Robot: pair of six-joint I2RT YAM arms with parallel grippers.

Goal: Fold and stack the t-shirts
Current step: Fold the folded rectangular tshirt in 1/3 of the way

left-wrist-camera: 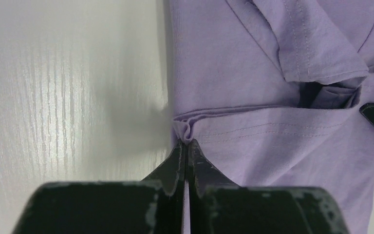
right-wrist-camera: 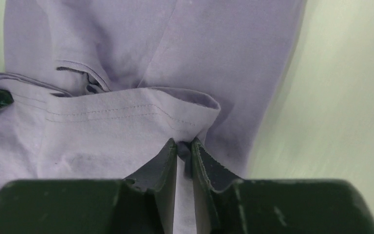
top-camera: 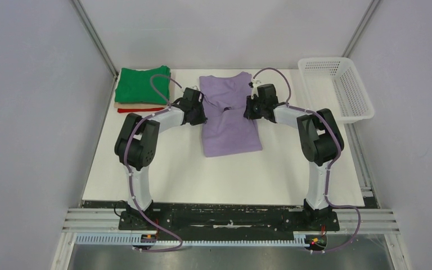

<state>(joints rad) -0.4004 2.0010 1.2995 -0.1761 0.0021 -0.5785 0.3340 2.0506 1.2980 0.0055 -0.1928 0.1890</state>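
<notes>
Lavender t-shirt point(top-camera: 230, 132) lies lengthwise on the white table point(top-camera: 163, 169), centre-far, well apart from the green-topped folded stack point(top-camera: 143, 84) at far left and the mesh basket point(top-camera: 337, 87) at far right. Judged step: the half fold, with the stitched hem point(right-wrist-camera: 126, 114) held over the body about midway toward the collar; the next move likely calls for both arms to carry that hem level to the neckline and lay it square before letting go. Left gripper point(left-wrist-camera: 187, 144) and right gripper point(right-wrist-camera: 184, 145) are each clamped nearly closed on a hem corner, a small bunch of cloth pinched between the fingertips.
</notes>
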